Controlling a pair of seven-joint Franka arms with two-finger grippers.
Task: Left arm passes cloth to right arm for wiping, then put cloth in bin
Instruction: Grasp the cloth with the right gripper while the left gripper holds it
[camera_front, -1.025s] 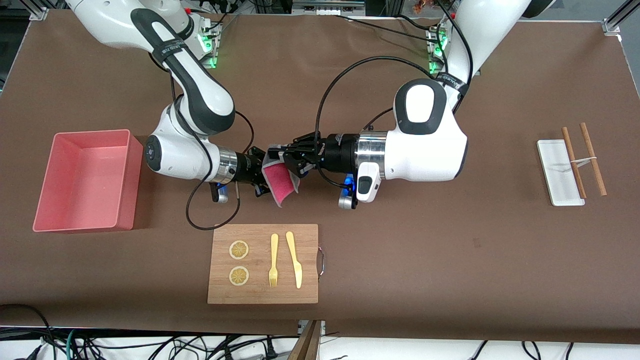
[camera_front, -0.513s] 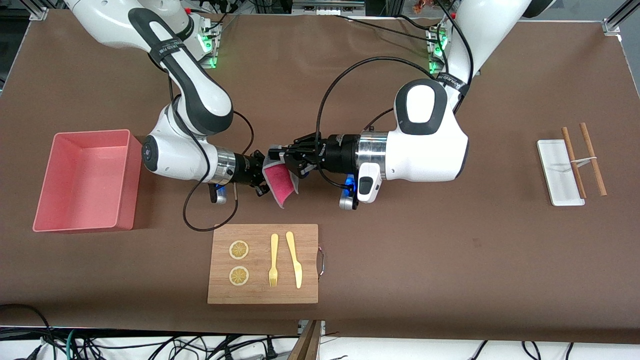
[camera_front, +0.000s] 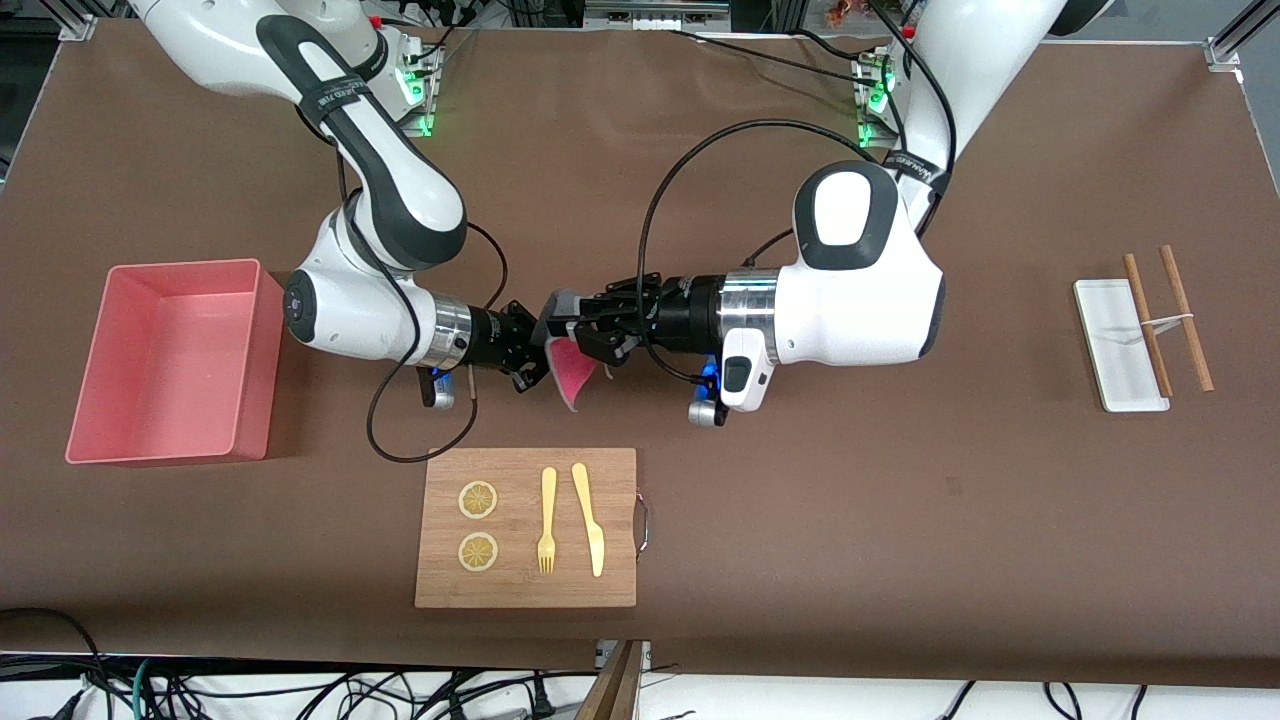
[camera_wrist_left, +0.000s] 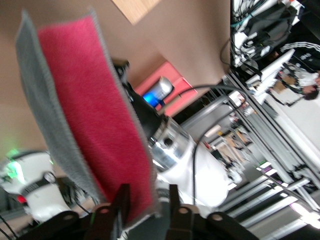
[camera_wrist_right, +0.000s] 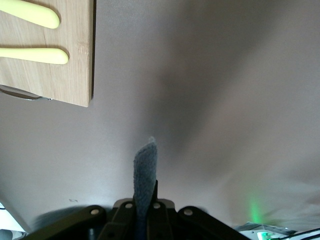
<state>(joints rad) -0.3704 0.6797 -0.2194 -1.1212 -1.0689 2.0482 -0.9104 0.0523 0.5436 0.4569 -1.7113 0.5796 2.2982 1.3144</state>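
Brown matting covers the table (camera_front: 900, 520), and the work takes place in the air above its middle. The cloth (camera_front: 572, 372) hangs edge-down between the two grippers, over bare matting just farther from the front camera than the cutting board (camera_front: 525, 527). The right gripper (camera_front: 532, 350) is clamped on one edge of the cloth; the right wrist view shows the grey rim (camera_wrist_right: 145, 175) pinched between closed fingers. The left gripper (camera_front: 572, 335) stands part-way apart around the other edge, its fingers (camera_wrist_left: 120, 202) to either side of the pink face, which suggests the handover release. Mid-air transfer keeps the cloth off the board until wiping begins. The bin (camera_front: 120, 440) waits empty at the right arm's end of the table.
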